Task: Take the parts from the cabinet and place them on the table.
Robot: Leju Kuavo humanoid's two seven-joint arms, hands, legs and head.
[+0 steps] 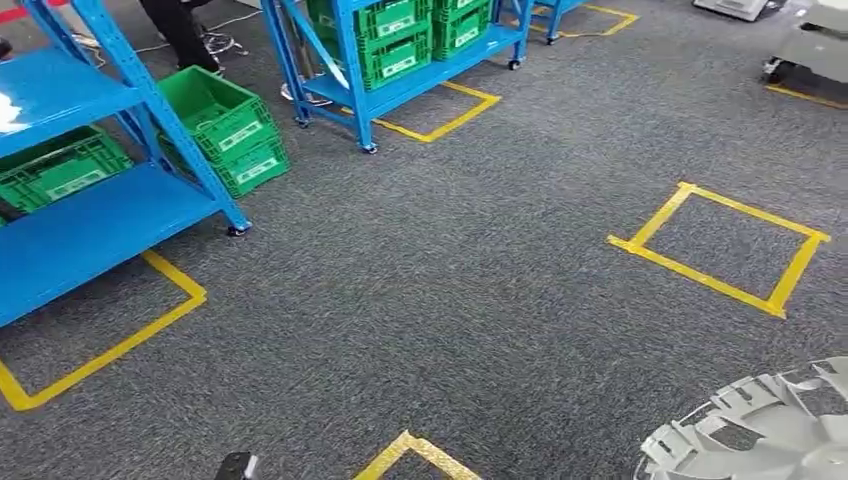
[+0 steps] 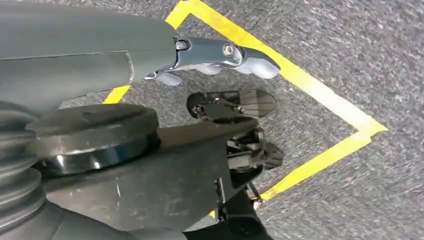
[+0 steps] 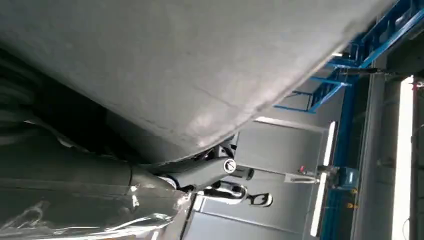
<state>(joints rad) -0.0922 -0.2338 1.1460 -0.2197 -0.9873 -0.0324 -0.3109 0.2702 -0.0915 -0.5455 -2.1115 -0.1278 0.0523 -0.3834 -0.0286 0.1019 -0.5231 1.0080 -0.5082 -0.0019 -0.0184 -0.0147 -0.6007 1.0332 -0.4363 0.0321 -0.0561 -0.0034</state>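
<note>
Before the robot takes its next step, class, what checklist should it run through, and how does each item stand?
1. Part in right hand: ok, it lies over the fingers.
2. Grip firm enough for walking: cannot tell.
3. Left hand free: ok, it holds nothing.
4. Carpet ahead free of obstacles: ok.
5. Clear of the blue shelf: ok, it stands off to the left.
6. Table located: cannot tell.
</note>
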